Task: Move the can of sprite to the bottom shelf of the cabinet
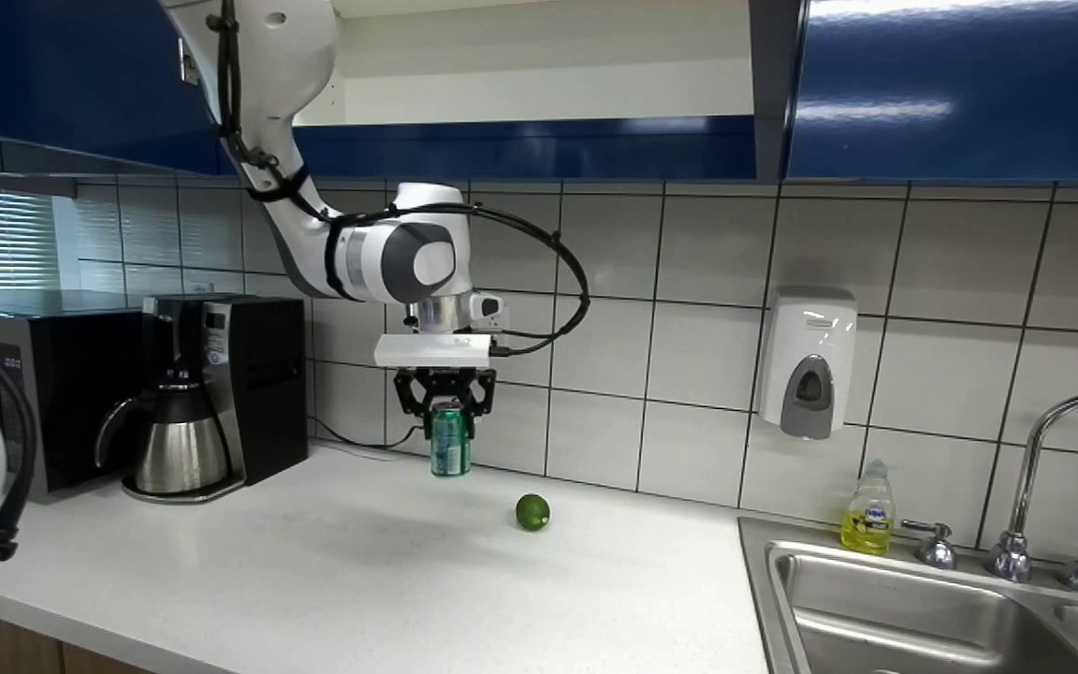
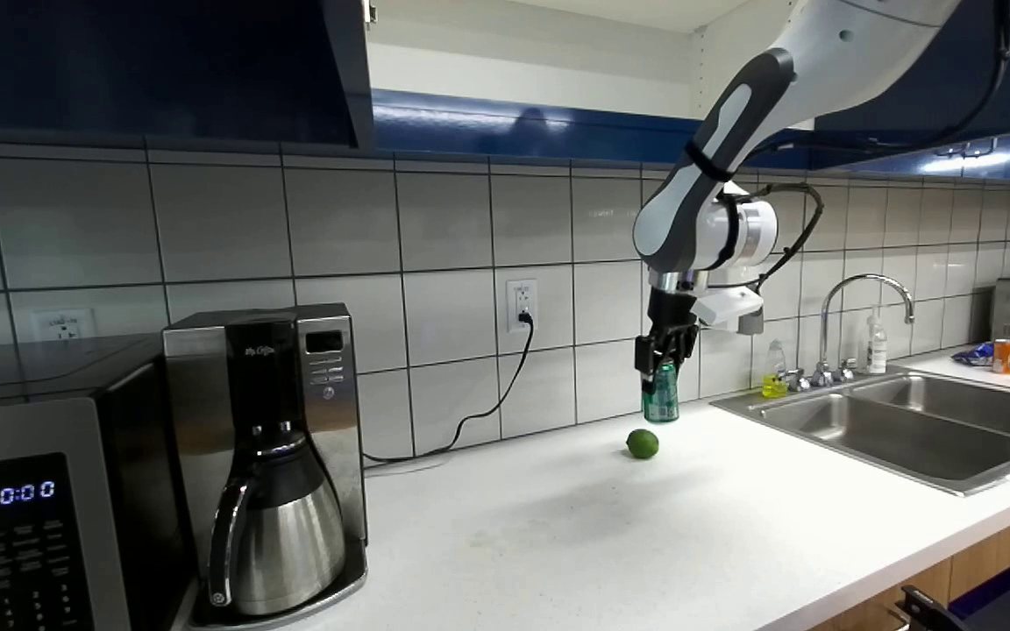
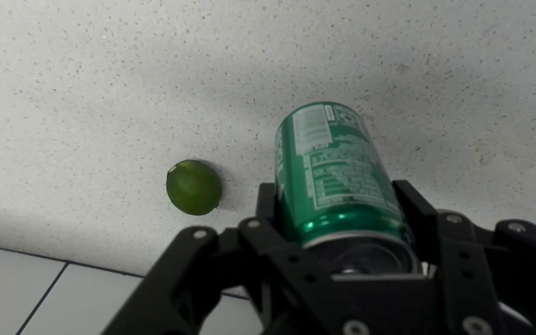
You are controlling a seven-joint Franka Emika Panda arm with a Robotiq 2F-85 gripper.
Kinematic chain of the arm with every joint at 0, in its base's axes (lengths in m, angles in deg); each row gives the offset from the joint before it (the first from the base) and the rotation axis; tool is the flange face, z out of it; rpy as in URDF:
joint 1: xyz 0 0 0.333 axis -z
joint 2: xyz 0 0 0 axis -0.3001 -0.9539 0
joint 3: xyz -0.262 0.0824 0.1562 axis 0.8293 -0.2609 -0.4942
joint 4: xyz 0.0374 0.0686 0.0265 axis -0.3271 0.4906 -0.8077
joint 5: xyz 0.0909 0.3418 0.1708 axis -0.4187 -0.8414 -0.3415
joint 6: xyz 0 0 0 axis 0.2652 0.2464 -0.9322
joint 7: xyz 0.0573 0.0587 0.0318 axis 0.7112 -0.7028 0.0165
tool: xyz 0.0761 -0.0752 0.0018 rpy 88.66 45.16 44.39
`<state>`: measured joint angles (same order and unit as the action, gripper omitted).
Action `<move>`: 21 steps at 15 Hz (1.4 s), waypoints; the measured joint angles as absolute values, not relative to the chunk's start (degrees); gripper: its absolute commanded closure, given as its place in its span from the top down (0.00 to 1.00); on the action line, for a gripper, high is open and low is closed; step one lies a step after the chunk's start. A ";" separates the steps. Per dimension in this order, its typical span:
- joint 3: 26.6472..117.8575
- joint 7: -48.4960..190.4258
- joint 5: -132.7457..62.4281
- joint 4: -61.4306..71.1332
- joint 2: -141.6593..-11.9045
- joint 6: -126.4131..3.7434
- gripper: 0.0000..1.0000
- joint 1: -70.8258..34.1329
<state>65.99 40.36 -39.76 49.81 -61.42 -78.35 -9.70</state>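
The green can of sprite is upright between the fingers of my gripper, above the white countertop. It also shows in an exterior view. In the wrist view the can has a finger of the gripper against each side, its top toward the palm. The gripper is shut on it. The wall cabinet stands open above, with blue trim along its lower front, also in an exterior view. Its pale inner back wall shows. The top surface of its bottom shelf is hidden behind the trim.
A green lime lies on the countertop near the can. A coffee maker and microwave stand at one end. A sink, dish soap and wall dispenser are at the other. Blue doors flank the opening.
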 measured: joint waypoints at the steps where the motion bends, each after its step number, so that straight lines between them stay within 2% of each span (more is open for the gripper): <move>1: 66.40 40.42 -39.62 50.16 -60.06 -77.05 0.38 -10.17; 21: 69.92 42.85 -37.08 52.02 -35.44 -54.62 0.38 -14.50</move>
<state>69.92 42.85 -37.08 52.02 -35.44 -54.62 -14.50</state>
